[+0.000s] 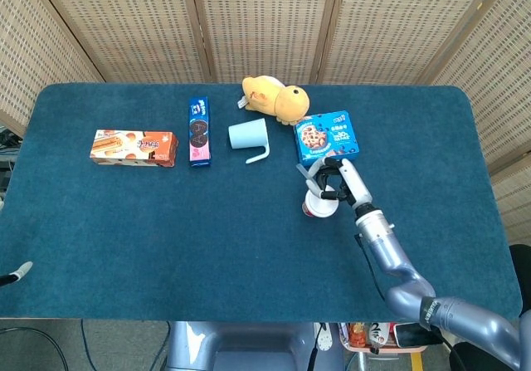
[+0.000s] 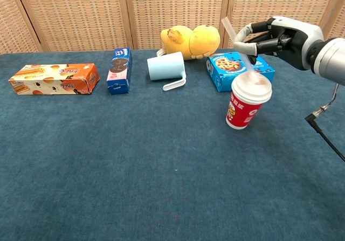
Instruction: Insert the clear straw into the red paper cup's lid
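Now, from the near edge to the far edge:

Bench (image 2: pixel 135 187): a dark blue cloth covers it; the lower half of the chest view shows only bare cloth.

Red paper cup (image 2: pixel 245 109): it stands tilted at the right of centre in the chest view, with a white lid (image 2: pixel 252 88) on top. I judge it light and easy to tip, with a thin wall that dents if squeezed; a push from the side could slide it on the cloth.

Clear straw (image 2: pixel 237 44): it leans, the top end toward the upper left and the lower end at the lid. I cannot tell if the tip has already entered the hole. It is probably thin, light, smooth and easy to bend. The best place to hold it is low on the shaft, near the lid, so that it does not buckle when pushed down.

Right hand (image 2: pixel 275 36): at the upper right of the chest view, just above and behind the cup. Its fingers are curled and pinch the straw at about the middle of its length.

Left hand: a fingertip of it shows at the left edge of the head view.

Blue cookie box (image 2: pixel 237 68): it lies just behind the cup.

Far row: an orange snack box (image 2: pixel 54 78) at the left, then a narrow blue packet (image 2: pixel 118 69), a pale blue mug (image 2: pixel 166 67) on its side, and a yellow plush toy (image 2: pixel 191 40) farthest back.
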Tool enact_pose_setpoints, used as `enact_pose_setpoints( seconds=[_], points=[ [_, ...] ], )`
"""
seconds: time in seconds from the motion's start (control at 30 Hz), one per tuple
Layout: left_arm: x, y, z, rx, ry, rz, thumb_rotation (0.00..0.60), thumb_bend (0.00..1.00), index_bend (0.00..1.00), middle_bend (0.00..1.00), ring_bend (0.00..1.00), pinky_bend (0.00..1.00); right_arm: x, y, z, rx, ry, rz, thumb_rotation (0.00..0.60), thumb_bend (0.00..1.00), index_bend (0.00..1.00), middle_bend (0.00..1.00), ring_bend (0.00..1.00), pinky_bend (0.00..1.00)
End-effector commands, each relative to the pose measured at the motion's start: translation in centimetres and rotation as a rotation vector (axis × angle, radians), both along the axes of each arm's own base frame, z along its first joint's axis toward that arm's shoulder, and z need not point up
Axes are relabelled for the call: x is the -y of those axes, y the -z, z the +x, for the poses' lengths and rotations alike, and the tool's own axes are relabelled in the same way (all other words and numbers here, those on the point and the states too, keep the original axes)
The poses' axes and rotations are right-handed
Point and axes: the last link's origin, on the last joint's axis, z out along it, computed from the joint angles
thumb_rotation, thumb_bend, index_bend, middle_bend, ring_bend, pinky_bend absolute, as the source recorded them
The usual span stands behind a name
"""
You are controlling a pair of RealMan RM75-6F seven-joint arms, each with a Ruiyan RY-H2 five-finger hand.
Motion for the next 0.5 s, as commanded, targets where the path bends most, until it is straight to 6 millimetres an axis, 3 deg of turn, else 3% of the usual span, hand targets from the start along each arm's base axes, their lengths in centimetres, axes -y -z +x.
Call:
enact_pose_setpoints(
  seconds=[0.03,0.5],
  points=[
    [0.0,0.0,0.0,0.0,0.0,0.0,0.6,0.16,0.0,0.0,0.0,0.0,-0.1,-0.1,0.0,0.012,0.001,-0.001,0.6,0.55,0.71,0.32,0.18,0.2],
    [0.0,0.0,0.0,0.001,-0.002,-0.004,0.6,0.16,0.0,0.0,0.0,0.0,0.1,-0.8,-1.1,0.052,0.027,0.0,0.6,0.55,0.71,0.28,0.16,0.17]
  ],
)
